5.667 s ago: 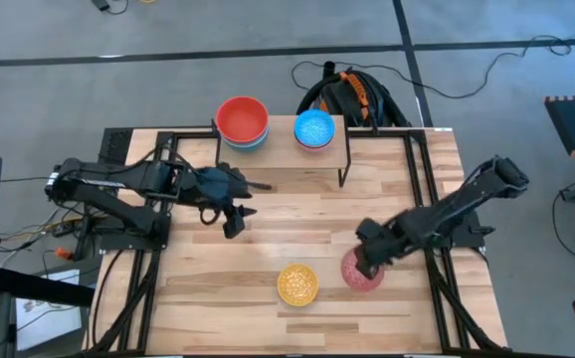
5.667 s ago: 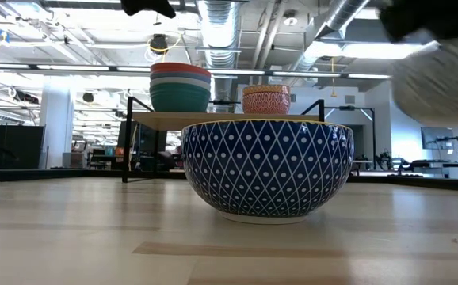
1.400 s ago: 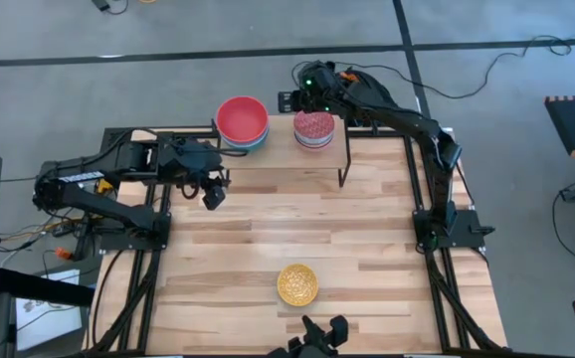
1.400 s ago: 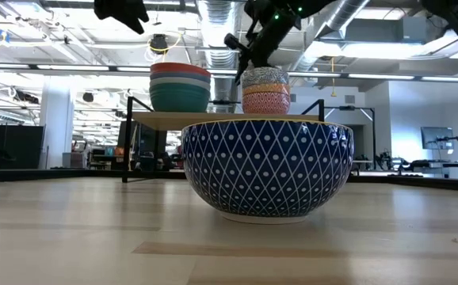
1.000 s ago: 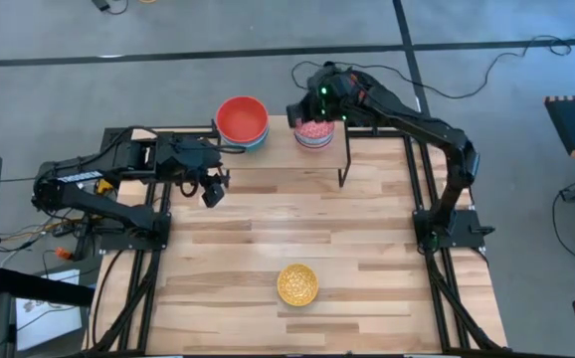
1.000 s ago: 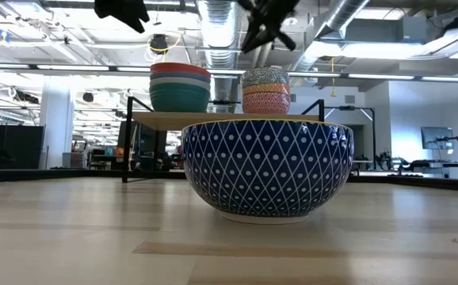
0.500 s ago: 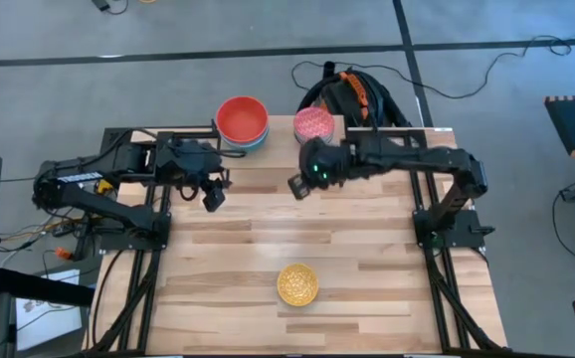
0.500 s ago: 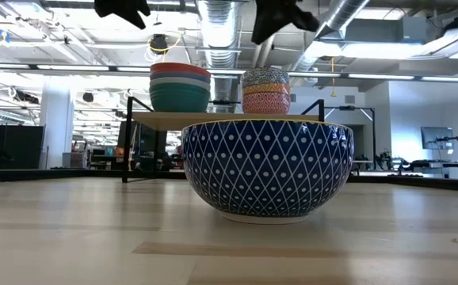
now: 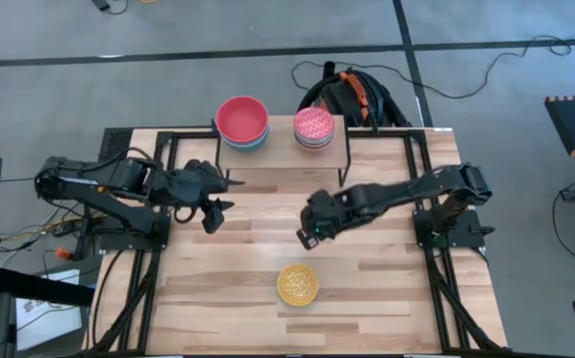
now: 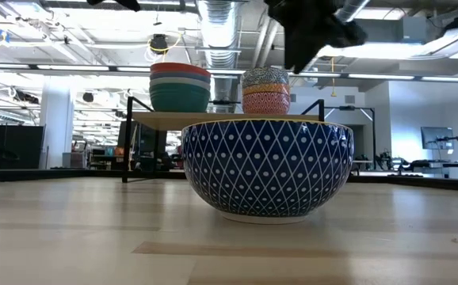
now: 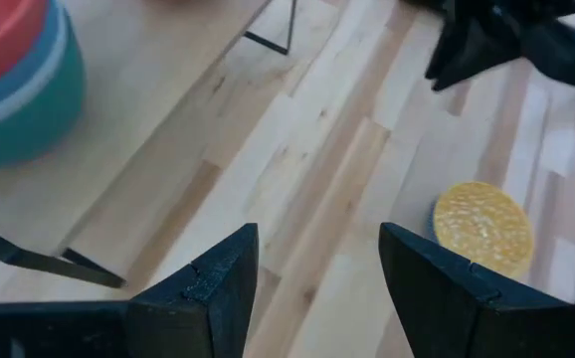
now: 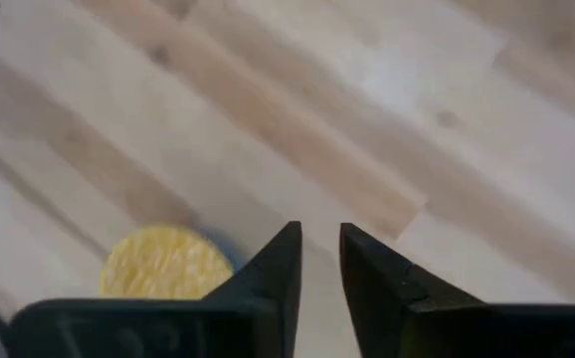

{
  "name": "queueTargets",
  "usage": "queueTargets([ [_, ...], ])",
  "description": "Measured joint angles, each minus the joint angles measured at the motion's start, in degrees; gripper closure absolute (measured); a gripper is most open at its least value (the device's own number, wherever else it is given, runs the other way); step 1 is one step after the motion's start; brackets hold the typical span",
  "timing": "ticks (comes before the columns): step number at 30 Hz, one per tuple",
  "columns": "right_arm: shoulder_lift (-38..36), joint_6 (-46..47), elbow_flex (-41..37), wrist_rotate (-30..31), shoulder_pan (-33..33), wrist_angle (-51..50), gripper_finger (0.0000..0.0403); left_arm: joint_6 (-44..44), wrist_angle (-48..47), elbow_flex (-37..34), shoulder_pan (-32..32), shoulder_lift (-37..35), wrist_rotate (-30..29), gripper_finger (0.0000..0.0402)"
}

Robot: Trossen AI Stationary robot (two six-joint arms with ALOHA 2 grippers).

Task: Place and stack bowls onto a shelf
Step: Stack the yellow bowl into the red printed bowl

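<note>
The shelf stands at the table's far edge. On it are a stack of plain bowls topped by a red one and a stack topped by a pink-patterned bowl; both stacks show in the low view. One bowl, yellow-patterned inside and blue-patterned outside, sits upright on the table near its front edge. My right gripper hovers over mid-table, just beyond that bowl, fingers narrowly apart, empty. My left gripper hovers left of centre, open, empty.
The shelf's black legs stand on the table behind my right gripper. A black and orange bag lies on the floor beyond the far edge. Bare wood lies between the two grippers and left of the lone bowl.
My right gripper has left the pink-patterned bowl on the right stack. It has swung off the shelf toward the table's near edge and come over mid-table toward the yellow-inside bowl. My left gripper has shifted slightly to the left. The other bowls have stayed put.
</note>
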Motion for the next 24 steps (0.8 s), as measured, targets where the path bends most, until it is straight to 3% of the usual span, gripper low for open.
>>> queueTargets([
  [10, -0.1, 8.5, -11.8, -2.6, 7.1, 14.4, 0.0223, -4.6, 1.9, 0.0, -6.5, 7.5, -1.2, 0.0207],
  [17, 0.0, 9.8, -17.3, -2.7, 9.6, 23.9, 0.0229, -4.6, 6.1, 0.0, -7.2, 13.2, 4.0, 0.0207],
  [24, 6.4, 10.1, -17.5, -4.0, 11.8, 31.3, 0.0233, -6.0, 7.4, 0.0, -7.2, 14.7, 5.5, 0.0207],
])
